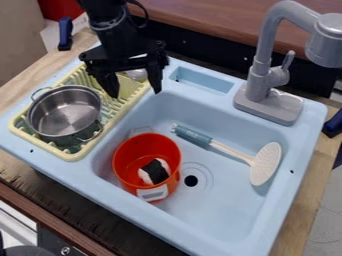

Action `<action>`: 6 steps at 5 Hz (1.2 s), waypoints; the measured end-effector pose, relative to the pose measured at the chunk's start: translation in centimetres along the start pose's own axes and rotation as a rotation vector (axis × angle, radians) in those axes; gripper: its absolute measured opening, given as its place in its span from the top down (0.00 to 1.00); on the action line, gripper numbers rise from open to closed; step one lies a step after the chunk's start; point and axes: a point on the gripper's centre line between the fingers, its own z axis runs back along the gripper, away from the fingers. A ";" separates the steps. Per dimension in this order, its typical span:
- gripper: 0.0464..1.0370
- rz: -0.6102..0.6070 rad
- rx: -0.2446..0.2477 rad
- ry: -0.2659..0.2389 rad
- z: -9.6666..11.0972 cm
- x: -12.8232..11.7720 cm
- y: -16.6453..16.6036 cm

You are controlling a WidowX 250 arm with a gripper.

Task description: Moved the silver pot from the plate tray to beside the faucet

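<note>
Camera view: one pot (65, 111), one faucet (258, 82)

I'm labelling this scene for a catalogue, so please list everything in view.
Pot: one, silver, on the dish rack
Dish rack: one, pale yellow, left side of the sink
Toy sink: one, light blue, set in the counter
Faucet: one, grey, far right of the sink
Bucket: one, orange-red, in the basin
Toy rice ball: one, black and white, inside the bucket
Skimmer: one, cream with blue handle, in the basin
Shiny item, unclear: one, silver, rack's far end
Clamps: two, blue, counter edges
Counter: one, wooden, around the sink
Robot arm: one, black, top left
End effector: one, black, open above the rack
</note>
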 end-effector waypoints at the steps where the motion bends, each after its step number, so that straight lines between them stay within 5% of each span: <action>1: 0.04 0.010 0.005 0.031 -0.6 -0.5 0.2; 3: 0.04 0.324 0.064 0.023 0.1 0.4 2.7; 5: 0.04 0.573 0.162 -0.064 0.3 1.5 5.1; 6: 0.04 0.646 0.164 -0.073 -0.5 1.7 5.6</action>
